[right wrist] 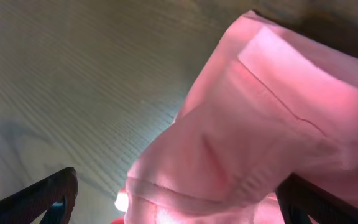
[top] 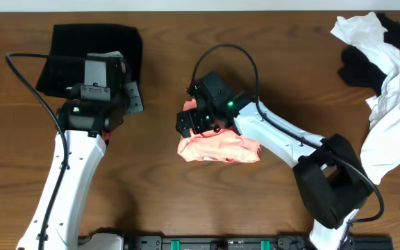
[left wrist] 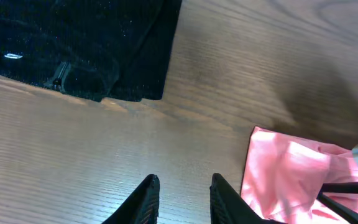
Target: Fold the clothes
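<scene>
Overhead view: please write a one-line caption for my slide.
Open right hand over the bunched pink T-shirt at centre; folded black garment upper left, unfolded white and black clothes far right.

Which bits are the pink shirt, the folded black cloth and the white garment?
pink shirt (top: 217, 148), overhead view, middle of the crumpled bundle.
folded black cloth (top: 64, 48), overhead view, its bare upper left part.
white garment (top: 391, 128), overhead view, its lower stretch.

White arms, black claws, looping black cables
</scene>
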`<state>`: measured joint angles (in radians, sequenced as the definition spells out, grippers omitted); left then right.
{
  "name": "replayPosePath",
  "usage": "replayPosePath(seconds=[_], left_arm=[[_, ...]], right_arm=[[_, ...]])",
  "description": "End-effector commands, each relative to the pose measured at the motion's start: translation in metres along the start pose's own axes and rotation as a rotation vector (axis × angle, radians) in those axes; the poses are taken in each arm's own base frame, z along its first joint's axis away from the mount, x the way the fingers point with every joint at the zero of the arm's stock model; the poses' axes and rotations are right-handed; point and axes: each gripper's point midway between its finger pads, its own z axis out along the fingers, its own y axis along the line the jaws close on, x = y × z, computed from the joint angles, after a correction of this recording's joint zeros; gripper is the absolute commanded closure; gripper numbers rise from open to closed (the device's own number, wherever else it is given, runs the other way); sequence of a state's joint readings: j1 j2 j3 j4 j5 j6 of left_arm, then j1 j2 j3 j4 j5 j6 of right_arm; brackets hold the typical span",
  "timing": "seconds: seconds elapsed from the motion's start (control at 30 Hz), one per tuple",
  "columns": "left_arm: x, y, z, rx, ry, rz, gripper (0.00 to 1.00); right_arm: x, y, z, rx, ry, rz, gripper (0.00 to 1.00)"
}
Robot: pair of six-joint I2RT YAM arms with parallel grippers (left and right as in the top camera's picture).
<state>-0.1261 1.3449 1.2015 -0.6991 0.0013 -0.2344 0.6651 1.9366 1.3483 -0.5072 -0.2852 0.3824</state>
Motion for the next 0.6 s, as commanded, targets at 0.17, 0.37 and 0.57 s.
replayPosePath(seconds=[0.17,0.37,0.57], left_arm=[[-0.005,-0.002,-0.002,0.011,-0.009,0.013,0.71],[0.000,0.000,-0.002,0.005,0.014,0.014,0.50],[0.012,-0.012,-0.003,0.076,0.066,0.010,0.19]], right_arm=[[-0.055,-0.021,-0.053,-0.029,-0.077,0.055,0.01],[-0.071,-0.043,-0.090,0.009,-0.075,0.096,0.01],[-0.079,-0.076,-0.112,0.042,-0.086,0.177,0.01]])
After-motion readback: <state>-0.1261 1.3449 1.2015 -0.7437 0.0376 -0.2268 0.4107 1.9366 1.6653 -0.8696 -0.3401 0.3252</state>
